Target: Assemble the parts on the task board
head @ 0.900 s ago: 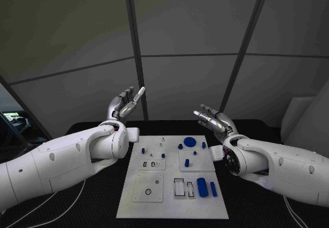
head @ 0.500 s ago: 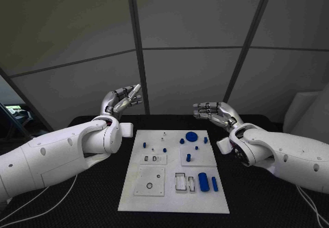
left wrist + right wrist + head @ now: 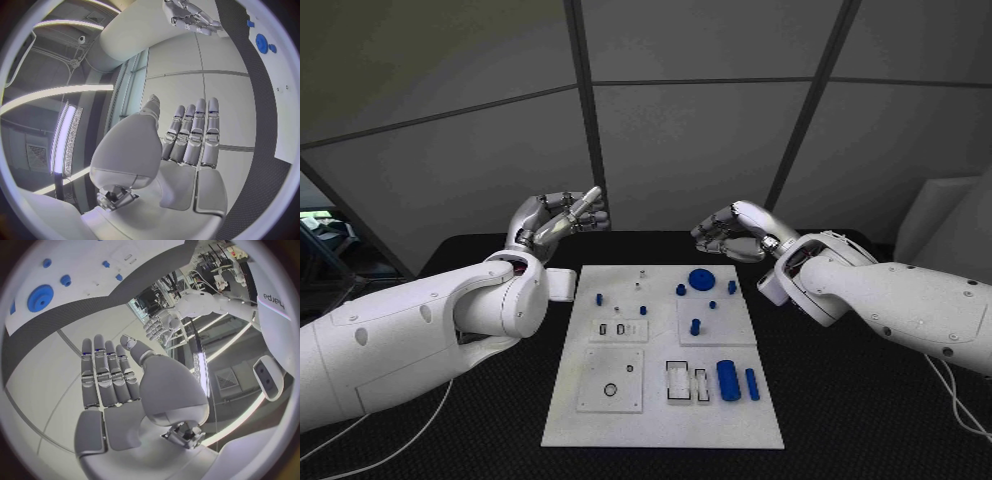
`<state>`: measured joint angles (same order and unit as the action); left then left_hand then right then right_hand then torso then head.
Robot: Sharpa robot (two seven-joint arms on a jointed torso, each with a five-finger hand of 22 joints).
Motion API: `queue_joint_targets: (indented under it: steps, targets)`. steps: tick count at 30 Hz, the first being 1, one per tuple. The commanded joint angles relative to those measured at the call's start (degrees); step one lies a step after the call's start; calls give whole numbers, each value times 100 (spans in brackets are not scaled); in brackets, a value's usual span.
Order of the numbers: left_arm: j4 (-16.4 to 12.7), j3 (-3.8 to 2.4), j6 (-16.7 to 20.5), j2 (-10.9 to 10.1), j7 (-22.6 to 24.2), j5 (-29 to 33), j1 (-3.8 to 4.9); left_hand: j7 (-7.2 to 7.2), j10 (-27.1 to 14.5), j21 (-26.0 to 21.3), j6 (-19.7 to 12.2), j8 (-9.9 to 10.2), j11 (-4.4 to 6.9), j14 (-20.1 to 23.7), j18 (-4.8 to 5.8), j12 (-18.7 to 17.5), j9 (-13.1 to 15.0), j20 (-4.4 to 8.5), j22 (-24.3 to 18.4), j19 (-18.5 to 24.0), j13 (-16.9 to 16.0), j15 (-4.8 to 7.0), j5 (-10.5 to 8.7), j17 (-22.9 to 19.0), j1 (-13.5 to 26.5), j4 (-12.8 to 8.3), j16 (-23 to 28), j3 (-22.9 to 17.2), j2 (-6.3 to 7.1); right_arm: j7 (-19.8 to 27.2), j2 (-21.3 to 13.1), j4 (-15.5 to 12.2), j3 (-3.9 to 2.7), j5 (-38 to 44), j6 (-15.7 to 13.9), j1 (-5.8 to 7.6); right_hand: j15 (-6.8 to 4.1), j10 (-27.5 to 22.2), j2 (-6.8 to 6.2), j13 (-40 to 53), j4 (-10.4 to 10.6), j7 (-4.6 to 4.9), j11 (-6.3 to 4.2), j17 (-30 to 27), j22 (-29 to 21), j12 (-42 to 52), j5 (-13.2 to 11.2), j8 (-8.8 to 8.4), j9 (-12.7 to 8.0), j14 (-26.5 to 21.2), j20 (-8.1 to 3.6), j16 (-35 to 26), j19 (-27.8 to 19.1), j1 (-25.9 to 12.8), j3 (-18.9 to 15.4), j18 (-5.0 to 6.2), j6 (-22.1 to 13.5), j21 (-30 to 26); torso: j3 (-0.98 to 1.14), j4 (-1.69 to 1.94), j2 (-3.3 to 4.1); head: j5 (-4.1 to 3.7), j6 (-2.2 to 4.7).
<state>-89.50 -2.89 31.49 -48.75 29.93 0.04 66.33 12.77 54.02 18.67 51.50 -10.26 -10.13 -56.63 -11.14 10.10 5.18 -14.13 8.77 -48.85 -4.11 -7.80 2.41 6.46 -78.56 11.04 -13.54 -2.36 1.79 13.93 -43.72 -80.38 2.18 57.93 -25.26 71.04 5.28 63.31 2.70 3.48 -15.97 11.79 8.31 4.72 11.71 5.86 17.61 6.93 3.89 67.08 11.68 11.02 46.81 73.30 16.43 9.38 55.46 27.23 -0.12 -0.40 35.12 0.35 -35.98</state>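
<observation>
Fingers of both raised hands, left [image 3: 557, 219] and right [image 3: 733, 232], stay apart and empty above the flat white task board [image 3: 661, 420].

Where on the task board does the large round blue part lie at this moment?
In the head view, the large round blue part lies near the far edge of the task board, toward the robot's right, just below the raised right hand.

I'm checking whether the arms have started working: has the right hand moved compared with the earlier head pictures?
Yes. The right hand has swung inward toward the far edge of the task board, and now hovers beyond the blue disc, holding nothing.
</observation>
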Motion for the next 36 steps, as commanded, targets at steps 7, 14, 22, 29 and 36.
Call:
queue_joint_targets:
  steps: [7,14,22,29,36]
  targets:
    - [-488,-2,-293,-294,-153,-206,2,-17,147,89,130,62,16,-169,63,-56,-50,35,22,-167,20,30,29,23,-77,-100,31,67,-21,-1276,186,32,-9,2472,811,253,-446,581,-338,15,76,-191,-260,541,911,-229,-107,-212,-4,1822,-538,689,789,-14,62,112,464,1652,-52,60,400,-80,137]
    - [-817,-2,-366,-456,-217,-210,0,2,128,128,118,118,4,-219,67,-125,-82,51,33,-238,30,34,29,32,-39,-109,48,133,-11,-1865,349,49,-11,3473,1329,336,-505,451,-501,19,176,-278,-286,1162,1200,-222,-164,-324,-9,1956,-608,1668,957,-144,116,111,427,2176,-82,95,623,-130,172]
    - [-992,-4,-394,-542,-247,-211,-4,2,122,132,115,128,1,-217,70,-138,-88,52,34,-244,32,32,29,31,-37,-114,57,144,-8,-2121,468,77,-11,3906,1771,354,-477,255,-646,24,332,-319,-309,2049,1427,-199,-224,-316,-3,1899,-599,3034,1077,-221,268,118,263,2605,-106,123,787,-155,218]
    - [-1048,-5,-401,-593,-247,-211,-5,2,113,133,113,140,-1,-205,74,-156,-94,52,34,-244,34,27,30,29,-36,-121,72,156,-7,-2248,502,103,-11,4051,1875,357,-449,31,-734,26,419,-326,-275,3046,1531,-206,-264,-329,-9,1876,-570,4021,1101,-221,269,119,140,2791,-112,138,850,-169,210]
    - [-1083,-6,-409,-616,-246,-211,-5,2,113,133,113,140,-1,-205,74,-156,-94,52,34,-244,34,27,30,29,-36,-121,72,156,-7,-2218,544,106,-10,4085,1859,357,-457,32,-718,38,483,-340,-272,3789,2092,-157,-253,-313,0,1888,-559,4710,1367,-174,295,35,124,3190,-115,132,888,-155,229]
